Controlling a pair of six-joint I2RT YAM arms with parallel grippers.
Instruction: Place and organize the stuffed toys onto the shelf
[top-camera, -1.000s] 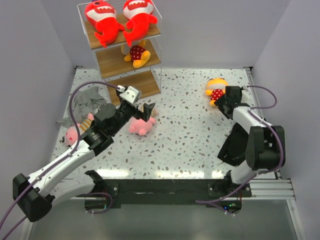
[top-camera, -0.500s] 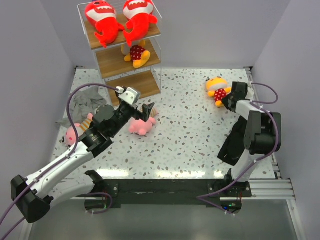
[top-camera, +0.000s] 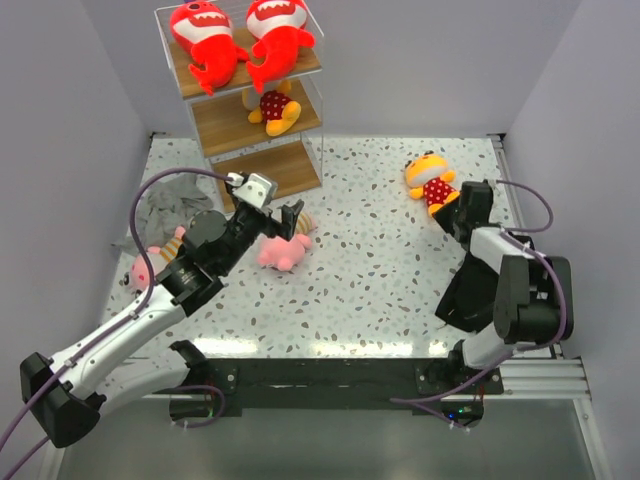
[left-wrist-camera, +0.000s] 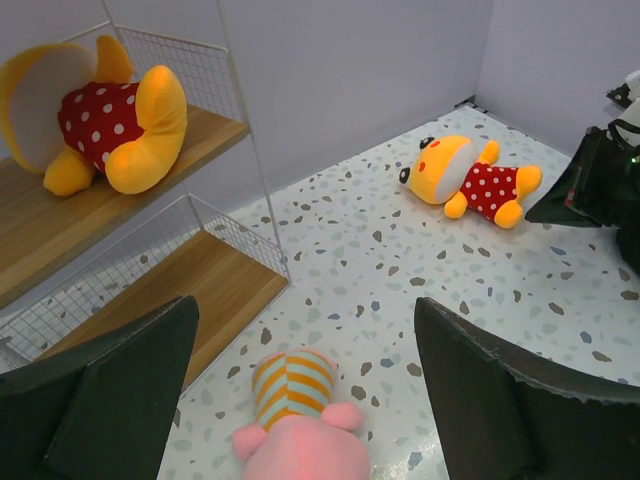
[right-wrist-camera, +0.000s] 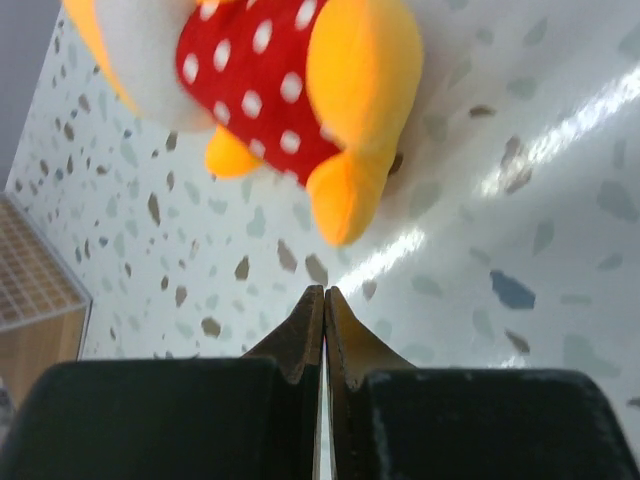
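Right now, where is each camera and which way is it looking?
Top camera: high behind the robot, looking down at the table and shelf; both arms show.
Left wrist: looks across the table toward the shelf, over a pink toy; open left fingers at the bottom.
Right wrist: looks low along the table; shut, empty right fingers below.
Shared: all three see the yellow polka-dot toy on the table.

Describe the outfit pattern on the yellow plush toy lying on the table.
Yellow plush toy: red with white dots; right wrist view best.
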